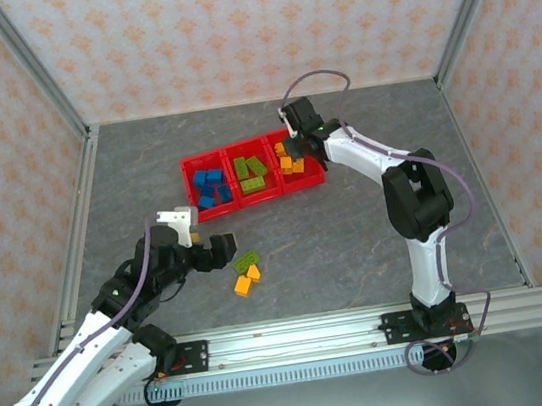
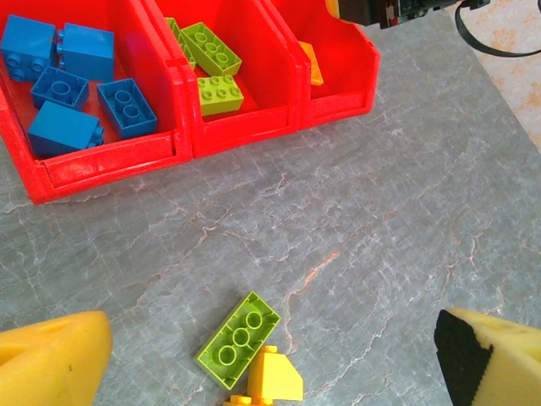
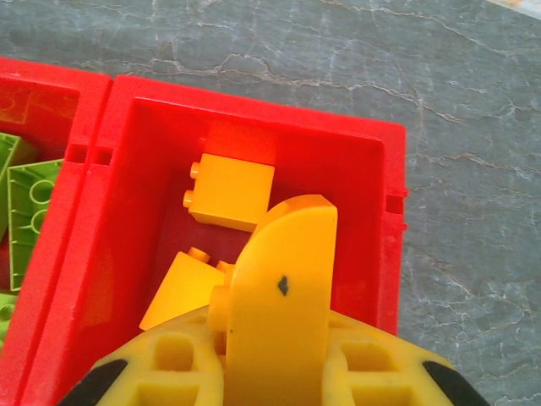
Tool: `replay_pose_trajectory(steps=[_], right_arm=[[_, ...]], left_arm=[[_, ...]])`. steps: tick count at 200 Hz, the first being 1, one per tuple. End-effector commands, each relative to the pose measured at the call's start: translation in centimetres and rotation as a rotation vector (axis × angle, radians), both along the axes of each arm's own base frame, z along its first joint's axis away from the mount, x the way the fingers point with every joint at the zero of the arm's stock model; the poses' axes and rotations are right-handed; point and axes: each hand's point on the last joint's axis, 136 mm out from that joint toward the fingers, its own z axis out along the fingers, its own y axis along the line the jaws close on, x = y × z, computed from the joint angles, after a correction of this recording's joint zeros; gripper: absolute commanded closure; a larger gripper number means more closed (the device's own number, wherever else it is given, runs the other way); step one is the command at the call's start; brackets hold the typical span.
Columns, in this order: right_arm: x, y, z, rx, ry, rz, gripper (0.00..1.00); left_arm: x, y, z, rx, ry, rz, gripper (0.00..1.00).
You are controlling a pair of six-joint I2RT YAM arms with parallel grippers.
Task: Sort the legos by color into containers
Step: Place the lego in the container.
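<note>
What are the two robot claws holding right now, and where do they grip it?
The left gripper is open and holds nothing. The right gripper hangs over the bin of orange bricks; it pinches one between its fingers.

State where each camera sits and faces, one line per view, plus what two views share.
Top external: above and behind the bases, looking down on the table; both arms, left gripper and right gripper show.
Left wrist: low over the table, facing the red tray; own yellow fingers wide apart at bottom corners.
Right wrist: looking down into the tray's right bin at orange-yellow bricks; one held between its own fingers at bottom centre.
Shared: top and left wrist both show the loose lime green brick.
</note>
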Motion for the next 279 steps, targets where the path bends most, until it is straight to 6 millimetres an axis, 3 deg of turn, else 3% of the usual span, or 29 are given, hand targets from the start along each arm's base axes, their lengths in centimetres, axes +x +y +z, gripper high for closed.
replay_pose_trajectory(steps=[1,41,58,87,141,166,206,222,279], right_arm=[[-0.1,-1.4,-1.3,-0.037,0.031,-0.056,0.78],[-0.9,-1.2,-2.2,-0.020,0.071,-0.044,0.63],[-1.0,-1.3,-2.0,-0.013,0.069,-0.057,0.51],[-1.3,-1.1,-1.1,0.017,0.083,-0.067,0.43],[-3.0,-0.8,5.4,0.151,0.015,-0.081,0.32],[-5.0,-0.7,8.0,0.191,-0.010,-0.055,0.27],[-8.8,-1.7,10.5,0.270,-0.037,-0.042,0.15],[-10.5,-2.1,10.9,0.298,-0.031,-0.027,0.00],[-16.0,-4.8,11.3,0.325,-0.067,0.008,0.00]], left_arm=[[0.2,0.2,0.4,-0.002,-0.001,0.021,0.01],[0.3,0.3,0.1,0.005,0.008,0.026,0.01],[0.3,0.3,0.1,0.006,0.008,0.026,0.01],[0.4,0.3,0.1,0.007,0.008,0.030,0.01],[0.5,0.3,-0.2,0.015,0.017,0.033,0.01],[0.5,0.4,-0.2,0.019,0.020,0.038,0.01],[0.6,0.4,-0.3,0.021,0.022,0.038,0.01],[0.4,-0.2,-0.3,0.016,0.027,0.006,0.01],[0.3,-0.1,-2.5,0.170,0.202,0.122,0.01]])
